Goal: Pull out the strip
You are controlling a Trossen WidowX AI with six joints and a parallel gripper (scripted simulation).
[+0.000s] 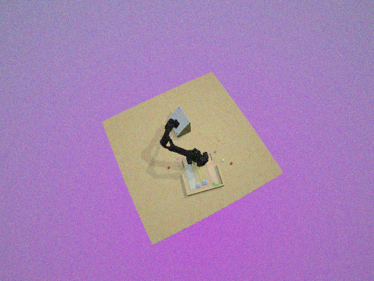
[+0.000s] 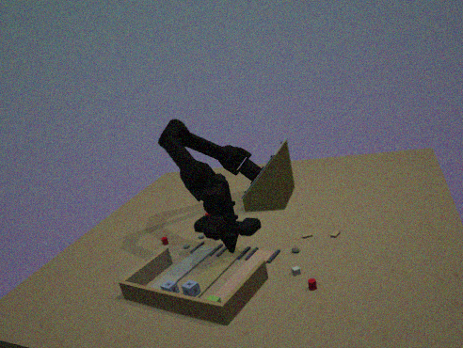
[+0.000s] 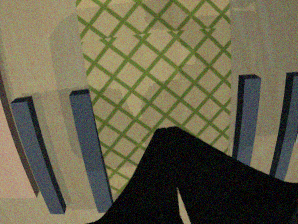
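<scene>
My gripper (image 2: pixel 231 250) (image 3: pixel 166 137) is shut and empty. It points down over the near-arm end of the middle strip (image 1: pixel 201 174) (image 2: pixel 213 272) (image 3: pixel 160 60), which is yellowish with a green lattice. Two blue-grey cubes with dark marks stand at the tray's far end from the arm: one cube (image 1: pixel 205 182) (image 2: pixel 191 288) at the middle strip's end, the other cube (image 1: pixel 198 185) (image 2: pixel 169 286) beside the pale blue strip (image 1: pixel 190 176) (image 2: pixel 188 265). The marks are too blurred to read. A green block (image 1: pixel 216 183) (image 2: pixel 214 299) is at the end of the pink strip (image 1: pixel 213 172) (image 2: pixel 237 277).
A wooden tray (image 1: pixel 205 191) (image 2: pixel 171 302) walls the strips on three sides. Dark blue bars (image 3: pixel 90 150) (image 3: pixel 248 120) lying lengthwise flank the lattice strip at its open end. Red cylinders (image 1: pixel 231 163) (image 2: pixel 312 284), a white cube (image 2: pixel 295 271) and a grey wedge (image 1: pixel 182 119) (image 2: pixel 273 188) stand outside.
</scene>
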